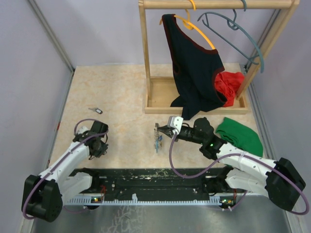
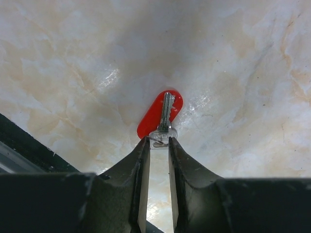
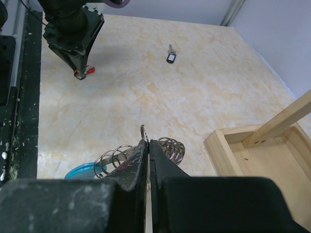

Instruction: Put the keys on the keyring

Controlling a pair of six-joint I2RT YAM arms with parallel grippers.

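One red key (image 2: 158,114) lies on the table (image 2: 73,73), its metal end between narrow, closing left jaws; best lifted level, lest it pivot. Right jaws, shut, hold the keyring (image 3: 171,146) mid-table.

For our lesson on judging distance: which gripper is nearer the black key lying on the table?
Left. The left gripper, at a red key, is nearer the robot than the black key; the right gripper, shut on the keyring, is farther to the right.
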